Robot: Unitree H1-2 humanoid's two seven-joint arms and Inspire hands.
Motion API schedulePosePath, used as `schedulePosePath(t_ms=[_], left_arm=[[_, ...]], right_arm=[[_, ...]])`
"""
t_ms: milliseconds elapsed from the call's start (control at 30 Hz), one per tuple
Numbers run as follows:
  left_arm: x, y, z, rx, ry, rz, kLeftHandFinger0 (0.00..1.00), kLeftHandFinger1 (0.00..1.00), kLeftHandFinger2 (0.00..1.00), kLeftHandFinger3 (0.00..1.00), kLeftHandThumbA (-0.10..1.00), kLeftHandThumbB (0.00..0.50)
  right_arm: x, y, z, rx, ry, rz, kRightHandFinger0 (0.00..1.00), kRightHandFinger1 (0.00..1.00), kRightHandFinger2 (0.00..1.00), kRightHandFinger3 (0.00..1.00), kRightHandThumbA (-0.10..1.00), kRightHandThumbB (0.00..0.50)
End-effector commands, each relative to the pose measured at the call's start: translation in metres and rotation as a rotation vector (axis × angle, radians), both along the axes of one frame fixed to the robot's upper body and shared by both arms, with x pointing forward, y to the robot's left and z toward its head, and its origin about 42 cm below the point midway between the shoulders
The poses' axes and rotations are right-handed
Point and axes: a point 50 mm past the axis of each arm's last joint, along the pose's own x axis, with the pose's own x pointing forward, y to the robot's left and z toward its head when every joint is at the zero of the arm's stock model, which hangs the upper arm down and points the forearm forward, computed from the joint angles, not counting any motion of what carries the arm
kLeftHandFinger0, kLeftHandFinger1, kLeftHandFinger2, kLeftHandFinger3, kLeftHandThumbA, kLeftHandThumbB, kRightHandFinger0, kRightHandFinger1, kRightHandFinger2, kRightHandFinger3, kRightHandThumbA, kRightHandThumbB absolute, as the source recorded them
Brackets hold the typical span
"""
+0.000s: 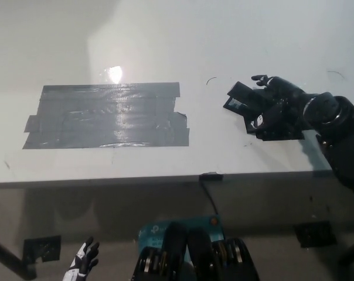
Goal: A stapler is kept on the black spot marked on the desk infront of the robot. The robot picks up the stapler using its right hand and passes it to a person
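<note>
White desk [165,35], grey tape patch left of its middle. Right hand [276,99] hangs over the black spot [282,132], fingers spread, gripping nothing; the stapler [242,98] lies just under the fingertips. Reach step; closing comes next. Left hand [83,260] rests low, open.

Smooth white desk top [165,47] has a slight sheen, one bright glare spot on it. Large patch of overlapping grey tape strips [106,115] looks plastic-backed and semi-glossy, wrinkled, ragged at the edges; the smaller black tape spot [238,96] is darker and flatter, with pale reflections on its strips. Black right hand [276,105] reads as hard moulded plastic, mostly matt with small highlights; the white left hand [82,261] at the lower left looks like plastic too, detail too small to tell.
</note>
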Motion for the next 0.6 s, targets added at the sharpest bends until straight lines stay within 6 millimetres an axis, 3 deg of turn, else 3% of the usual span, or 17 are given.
schedulePosePath(t_ms=[0, 100, 133, 167, 200, 233, 267, 300, 367, 400, 433, 467, 533, 567], left_arm=[[0.000, 0.002, 0.008, 0.011, -0.044, -0.021, 1.00, 1.00, 1.00, 1.00, 1.00, 0.500], [0.002, 0.001, 0.009, 0.010, -0.048, -0.023, 1.00, 1.00, 1.00, 1.00, 1.00, 0.500], [0.002, 0.001, 0.009, 0.011, -0.051, -0.025, 1.00, 1.00, 1.00, 1.00, 1.00, 0.500], [0.002, 0.001, 0.009, 0.014, -0.053, -0.026, 1.00, 1.00, 1.00, 1.00, 1.00, 0.500], [0.002, 0.002, 0.009, 0.014, -0.055, -0.028, 1.00, 1.00, 1.00, 1.00, 1.00, 0.500], [0.002, 0.001, 0.009, 0.005, -0.056, -0.028, 1.00, 1.00, 1.00, 1.00, 1.00, 0.500], [0.003, 0.001, 0.009, 0.003, -0.058, -0.030, 1.00, 1.00, 1.00, 1.00, 1.00, 0.500], [0.003, 0.001, 0.009, -0.002, -0.054, -0.029, 1.00, 1.00, 1.00, 1.00, 1.00, 0.500], [0.002, 0.001, 0.010, -0.002, -0.049, -0.027, 1.00, 1.00, 1.00, 1.00, 1.00, 0.500], [0.002, 0.001, 0.010, -0.002, -0.051, -0.027, 1.00, 1.00, 1.00, 1.00, 1.00, 0.500], [0.003, 0.002, 0.010, -0.002, -0.053, -0.029, 1.00, 1.00, 1.00, 1.00, 1.00, 0.500], [0.003, 0.002, 0.010, 0.004, -0.053, -0.031, 1.00, 1.00, 1.00, 1.00, 1.00, 0.500], [0.003, 0.002, 0.011, 0.008, -0.053, -0.033, 1.00, 1.00, 1.00, 1.00, 1.00, 0.500], [0.004, 0.002, 0.011, 0.001, -0.054, -0.030, 1.00, 1.00, 1.00, 1.00, 1.00, 0.500]], right_arm=[[0.013, 0.016, 0.037, -0.230, -0.119, 0.088, 1.00, 1.00, 1.00, 1.00, 1.00, 0.338], [0.015, 0.021, 0.032, -0.457, -0.181, 0.101, 0.98, 0.99, 1.00, 1.00, 1.00, 0.250], [0.015, 0.023, 0.030, -0.470, -0.188, 0.084, 0.75, 0.75, 0.78, 0.85, 1.00, 0.178], [0.015, 0.024, 0.028, -0.475, -0.192, 0.077, 0.60, 0.62, 0.68, 0.73, 1.00, 0.163], [0.015, 0.024, 0.027, -0.480, -0.191, 0.070, 0.35, 0.35, 0.40, 0.49, 1.00, 0.113], [0.015, 0.025, 0.024, -0.489, -0.205, 0.061, 0.18, 0.20, 0.29, 0.44, 1.00, 0.087], [0.013, 0.027, 0.021, -0.517, -0.239, 0.055, 0.38, 0.52, 0.61, 0.77, 1.00, 0.060], [0.011, 0.027, 0.019, -0.537, -0.257, 0.050, 0.46, 0.57, 0.62, 0.90, 1.00, 0.044], [0.010, 0.027, 0.014, -0.550, -0.261, 0.052, 0.43, 0.53, 0.59, 0.84, 1.00, 0.041], [0.010, 0.026, 0.012, -0.548, -0.262, 0.052, 0.35, 0.41, 0.49, 0.73, 1.00, 0.037], [0.010, 0.024, 0.010, -0.538, -0.259, 0.049, 0.37, 0.47, 0.55, 0.74, 1.00, 0.033], [0.009, 0.022, 0.009, -0.532, -0.255, 0.044, 0.35, 0.43, 0.50, 0.74, 1.00, 0.031], [0.009, 0.019, 0.008, -0.509, -0.247, 0.038, 0.41, 0.51, 0.57, 0.72, 1.00, 0.022], [0.009, 0.017, 0.008, -0.483, -0.239, 0.035, 0.31, 0.41, 0.48, 0.66, 1.00, 0.022]])
